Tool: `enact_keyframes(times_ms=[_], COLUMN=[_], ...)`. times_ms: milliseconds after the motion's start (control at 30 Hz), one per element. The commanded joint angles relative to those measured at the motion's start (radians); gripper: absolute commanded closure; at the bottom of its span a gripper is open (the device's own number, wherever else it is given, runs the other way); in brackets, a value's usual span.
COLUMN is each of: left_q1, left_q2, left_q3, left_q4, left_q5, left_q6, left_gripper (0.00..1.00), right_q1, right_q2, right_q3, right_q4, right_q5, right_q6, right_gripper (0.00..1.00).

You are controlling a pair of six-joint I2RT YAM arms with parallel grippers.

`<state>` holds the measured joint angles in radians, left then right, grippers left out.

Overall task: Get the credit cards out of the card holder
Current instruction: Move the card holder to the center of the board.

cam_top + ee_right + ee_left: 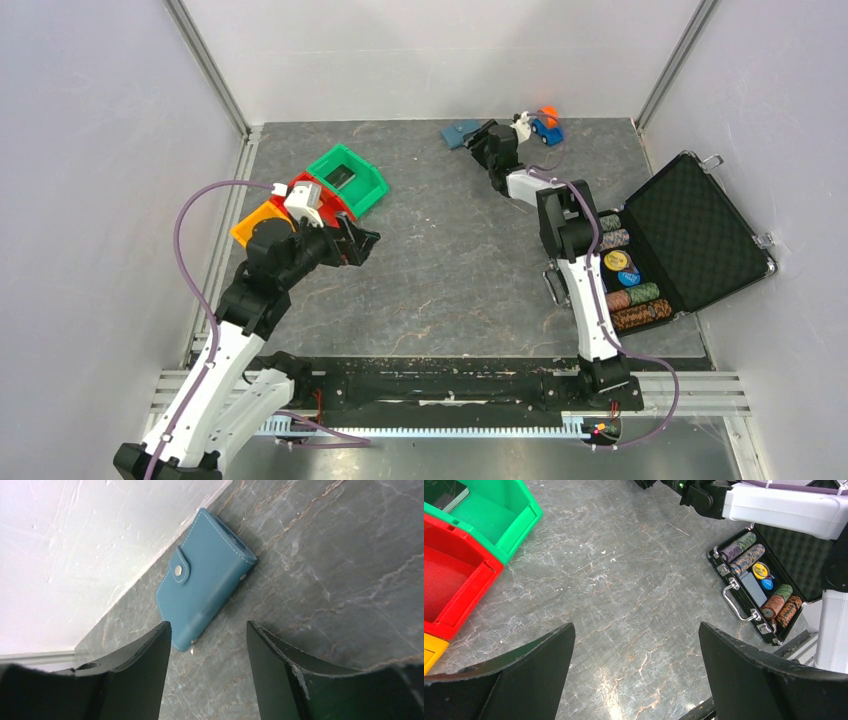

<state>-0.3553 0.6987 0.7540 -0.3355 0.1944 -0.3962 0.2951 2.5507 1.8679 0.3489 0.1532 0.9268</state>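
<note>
The right claw point(207, 630) hangs, its 2 jaws apart, just short of the card holder point(202, 580), snapped shut by the back wall point(75, 540) with no cards showing, likely lining up a grab; the left claw point(636, 630) hovers wide apart near the bins point(484, 525).

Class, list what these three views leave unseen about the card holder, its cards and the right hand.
1. No credit cards visible: the closed card holder hides them, right wrist view.
2. The right hand: contact with the holder unclear; one finger overlaps its near corner.
3. The dark item in the green bin: cut by left wrist view's top edge.
</note>
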Motion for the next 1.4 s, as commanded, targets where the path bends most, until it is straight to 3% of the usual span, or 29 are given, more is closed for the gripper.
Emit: enact_keyframes(times_ms=[0, 567, 667, 833, 1000, 1200, 1367], left_q1=[-0.002, -0.002, -0.002, -0.002, -0.002, -0.002, -0.002], left_q2=[0.005, 0.020, 0.021, 0.024, 0.021, 0.014, 0.005], left_q3=[0.010, 0.013, 0.014, 0.013, 0.013, 0.011, 0.006], left_q4=[0.035, 0.036, 0.038, 0.038, 0.038, 0.046, 0.046], left_q5=[0.023, 0.023, 0.024, 0.023, 0.023, 0.027, 0.024], left_q6=[-0.020, -0.026, -0.026, -0.026, -0.026, -0.031, -0.032], left_gripper=[0.00, 0.00, 0.00, 0.00, 0.00, 0.00, 0.00], right_q1=[-0.001, -0.001, -0.001, -0.004, -0.010, -0.021, -0.030], right_q2=[0.078, 0.195, 0.201, 0.201, 0.152, -0.044, -0.190], right_q3=[0.065, 0.168, 0.173, 0.171, 0.133, -0.135, -0.329], right_q4=[-0.021, -0.070, -0.082, -0.095, -0.089, -0.022, 0.053], right_q5=[0.034, 0.076, 0.092, 0.109, 0.076, 0.024, -0.119], right_q6=[0.066, 0.209, 0.216, 0.214, 0.119, -0.029, -0.133], right_gripper=[0.41, 0.60, 0.72, 1.00, 1.00, 1.00, 1.00])
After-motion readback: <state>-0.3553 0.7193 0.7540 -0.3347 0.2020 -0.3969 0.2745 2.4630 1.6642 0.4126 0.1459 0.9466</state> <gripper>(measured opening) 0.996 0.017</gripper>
